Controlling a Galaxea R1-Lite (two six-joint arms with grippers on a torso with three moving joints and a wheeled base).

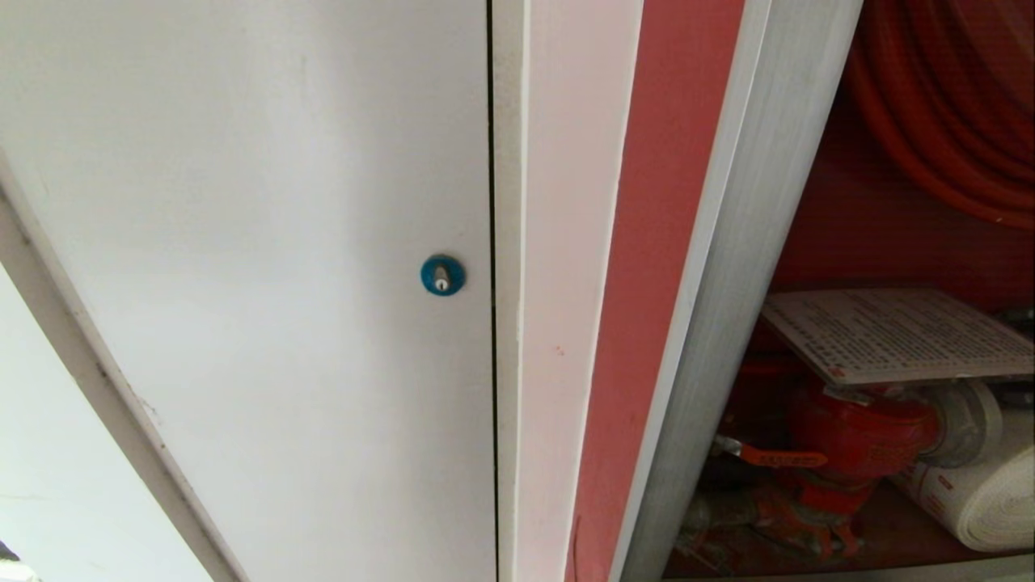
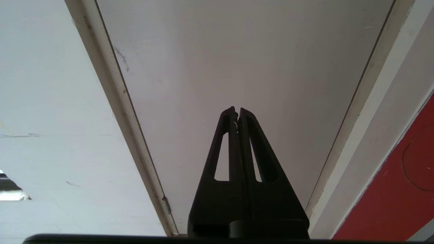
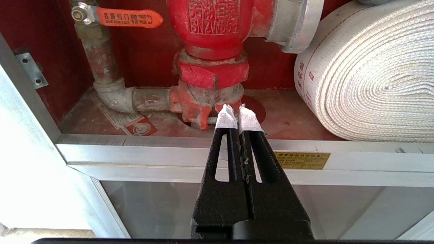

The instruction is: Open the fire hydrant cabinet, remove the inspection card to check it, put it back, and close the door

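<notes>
Pointing at the fire hydrant cabinet (image 3: 217, 67), right gripper (image 3: 238, 113) jaws pressed together, empty.

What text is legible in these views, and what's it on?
"SNZW65", or close to it: raised letters on the red valve body, under a row of raised Chinese characters I can't make out.
Orange valve handle: Chinese characters over small Latin print, too small to read.
White hose roll: red Chinese print on its edge, unreadable.
Brass plate on the cabinet frame: too small.
Printed card above the valve: dense print, blurred.
</notes>
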